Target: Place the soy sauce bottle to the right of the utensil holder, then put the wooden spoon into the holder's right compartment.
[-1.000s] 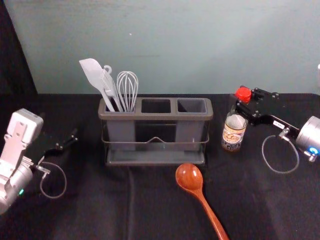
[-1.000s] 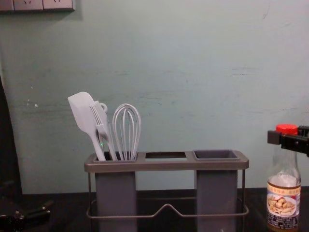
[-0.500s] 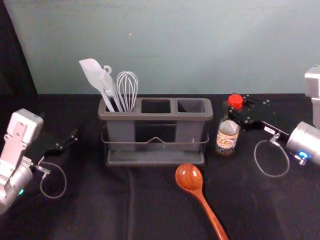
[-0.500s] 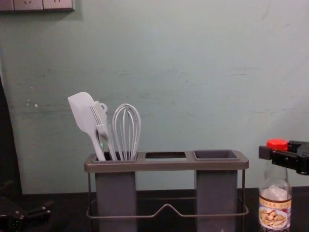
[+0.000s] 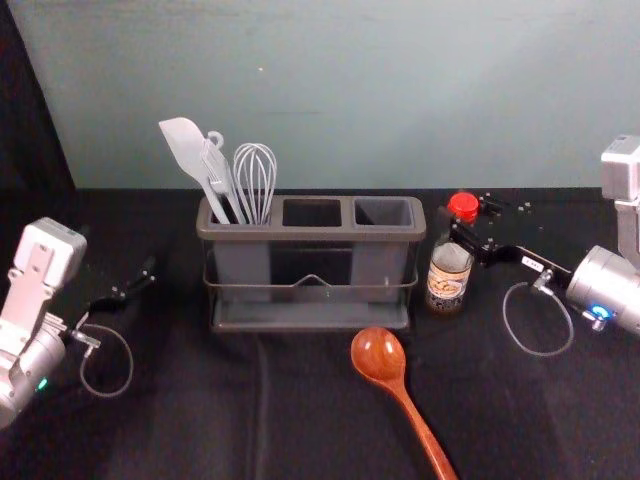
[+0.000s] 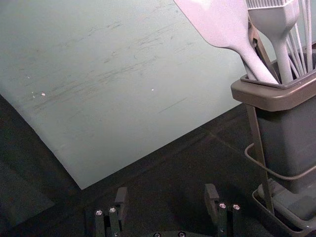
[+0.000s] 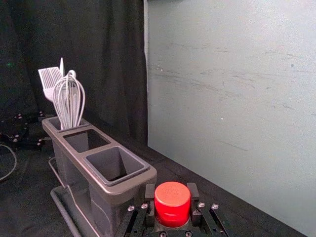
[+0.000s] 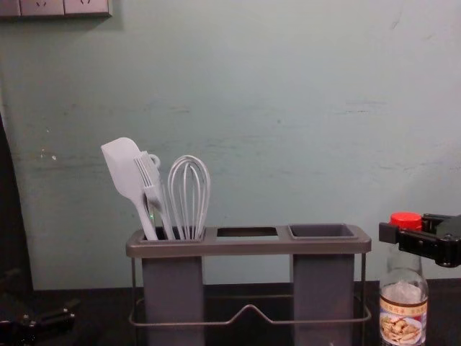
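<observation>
Presently | soy sauce bottle (image 5: 449, 275) upright, 3 o'clock of utensil holder (image 5: 312, 232) | right gripper (image 5: 463, 216) closed on its cap | wooden spoon (image 5: 378, 353) at 5, bowl toward 11, handle end cropped | left gripper (image 5: 148, 272) at 9, spread, empty

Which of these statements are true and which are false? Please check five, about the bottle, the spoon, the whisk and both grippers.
1. The right gripper grips the soy sauce bottle by its red cap. True.
2. The bottle is left of the holder. False: it is to the right.
3. The whisk is in the left compartment. True.
4. The wooden spoon stands in the holder. False: it lies in front.
5. The left gripper holds the spatula. False: it is open and empty.
</observation>
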